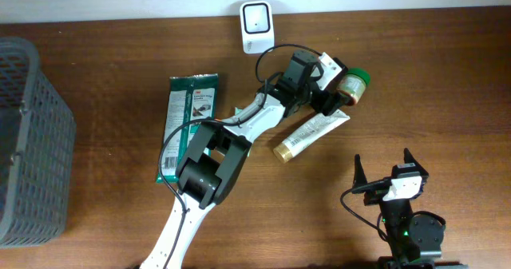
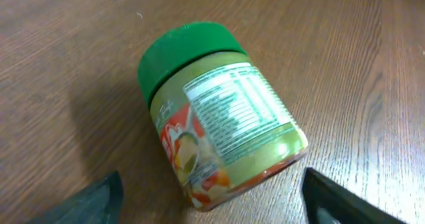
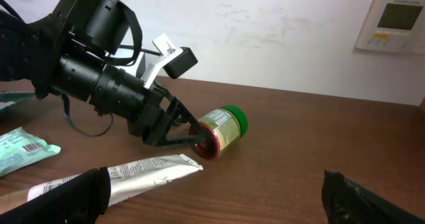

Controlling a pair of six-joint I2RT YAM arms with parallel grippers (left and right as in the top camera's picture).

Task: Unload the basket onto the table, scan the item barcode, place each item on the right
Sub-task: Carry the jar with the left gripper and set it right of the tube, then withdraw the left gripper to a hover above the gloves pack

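A jar (image 1: 354,85) with a green lid and a green-and-red label lies on its side on the wooden table, right of centre at the back. In the left wrist view the jar (image 2: 219,111) shows its white nutrition panel. My left gripper (image 1: 339,92) is open, one finger (image 2: 99,201) on each side of the jar's base with a gap on both sides. From the right wrist view the same open jaws (image 3: 198,136) sit at the jar's (image 3: 222,129) red bottom. My right gripper (image 1: 385,167) is open and empty near the front right. The white scanner (image 1: 257,25) stands at the back edge.
A silver tube (image 1: 311,133) with a gold cap lies just in front of the left gripper. A green packet (image 1: 185,125) lies left of the left arm. A grey basket (image 1: 32,141) stands at the far left edge.
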